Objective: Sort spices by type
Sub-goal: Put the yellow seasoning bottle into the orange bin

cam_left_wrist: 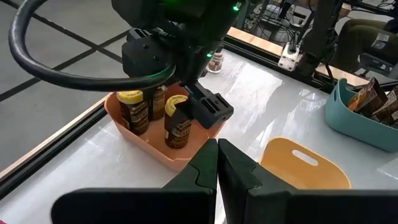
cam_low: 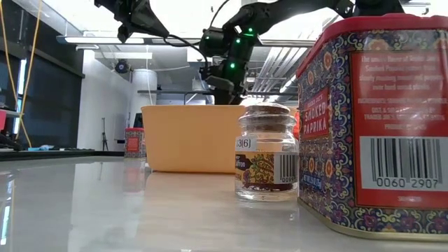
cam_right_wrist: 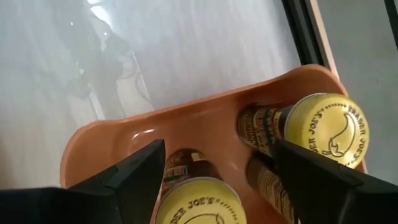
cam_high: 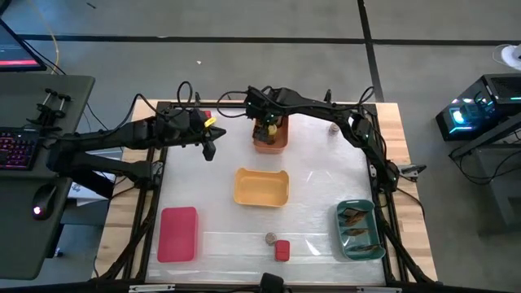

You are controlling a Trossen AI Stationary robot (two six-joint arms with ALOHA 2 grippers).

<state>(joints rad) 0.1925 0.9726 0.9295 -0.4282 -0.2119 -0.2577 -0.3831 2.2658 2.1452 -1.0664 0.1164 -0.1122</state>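
Note:
Three yellow-lidded jars stand upright in the orange bin at the table's far middle. My right gripper points down into that bin, open, with its fingers on either side of one jar. Another jar stands just outside one finger. In the left wrist view, the right gripper is beside the near jar. My left gripper hangs shut and empty above the table, left of the orange bin. My right gripper stands open around the yellow-lidded jar, which rests on the bin's floor. One finger lies close by the jar's side. I cannot tell whether it touches.
A yellow bin sits mid-table, a red bin near left, and a teal bin with brownish packets near right. A short grey-brown jar and a red tin stand at the near edge. Another small jar stands far right.

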